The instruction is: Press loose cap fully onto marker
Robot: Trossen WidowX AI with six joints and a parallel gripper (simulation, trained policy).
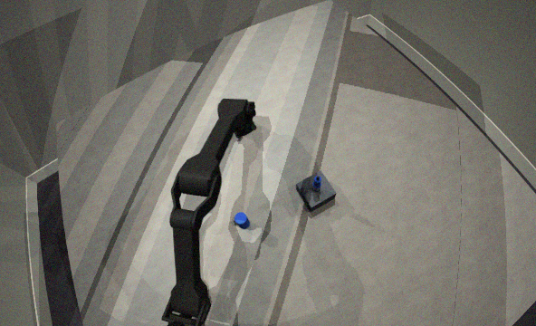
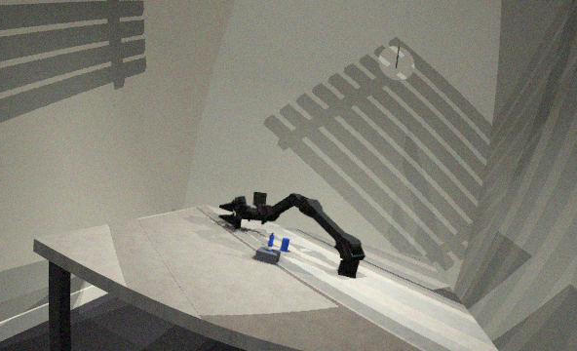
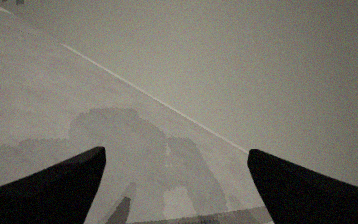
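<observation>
Top view: on a pale counter (image 1: pixel 408 181) (image 2: pixel 172 258) (image 3: pixel 30 100), the marker (image 1: pixel 317 182) (image 2: pixel 271 240), small and blue, stands upright in the dark, square holder (image 1: pixel 315 199) (image 2: pixel 267 255). The blue cap (image 1: pixel 241 220) (image 2: pixel 285 244) stands apart from it, between holder and black arm (image 1: pixel 186 254) (image 2: pixel 318 214). The gripper (image 1: pixel 247 121) (image 2: pixel 221 212) (image 3: pixel 179 156) is well away from both.

Exterior view: the arm arches over the counter, gripper raised, its fingers spread. The marker's tip is bare; the cap stands beyond the holder.

Wrist view: two dark fingers stand wide apart, nothing between them. Counter and wall lie past them.
</observation>
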